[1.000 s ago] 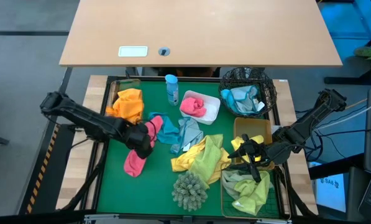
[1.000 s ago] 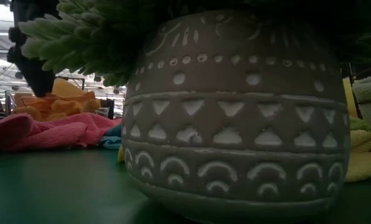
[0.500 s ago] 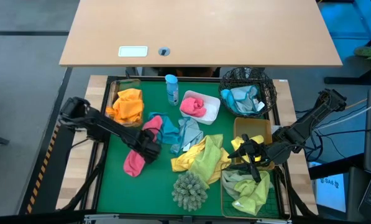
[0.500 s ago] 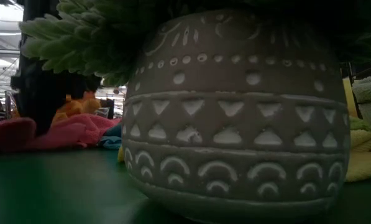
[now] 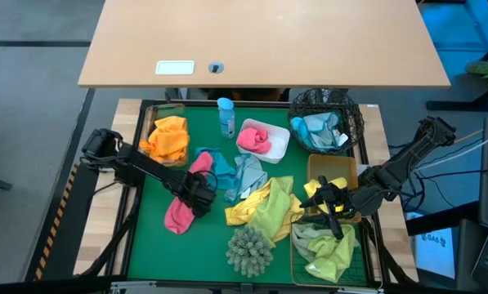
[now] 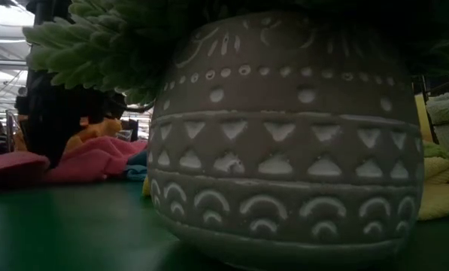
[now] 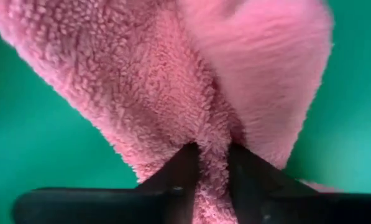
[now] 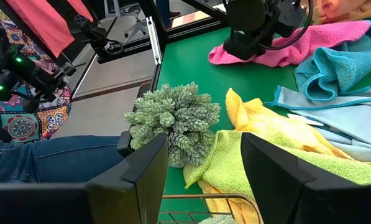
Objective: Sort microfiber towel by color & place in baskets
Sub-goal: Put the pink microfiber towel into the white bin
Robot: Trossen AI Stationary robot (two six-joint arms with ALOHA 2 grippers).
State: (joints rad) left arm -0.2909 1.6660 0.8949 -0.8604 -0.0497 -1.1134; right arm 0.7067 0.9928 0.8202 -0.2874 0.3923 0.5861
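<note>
Left gripper (image 7: pixel 211 165) is pinched on a pink towel (image 7: pixel 191 81) fold between its fingers; several towels lie beyond it unsorted, some already binned.

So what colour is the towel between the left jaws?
Pink towel; the left wrist view shows it best.

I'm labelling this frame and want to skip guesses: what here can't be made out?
- Low view: the patterned pot fills the frame, hiding most towels and every basket.
- Left wrist view: the pink towel pinched in the left hand blocks everything beyond.
- High view: the right hand hides part of the gold basket contents.
</note>
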